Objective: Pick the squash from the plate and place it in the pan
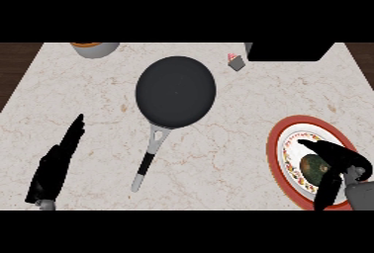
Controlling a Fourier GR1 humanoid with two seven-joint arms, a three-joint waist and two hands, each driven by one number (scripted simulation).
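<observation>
Squash (314,167) on plate (275,148), four o'clock by counter's (234,148) edge, my right hand (353,164) spread astride it, pan (175,91) at twelve, open counter between.

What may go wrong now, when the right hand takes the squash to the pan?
1. The right hand only straddles the squash on the plate; closing might push it aside.
2. The pan sits well to the left, so the carry is long; its handle points toward the robot and might be knocked.
</observation>
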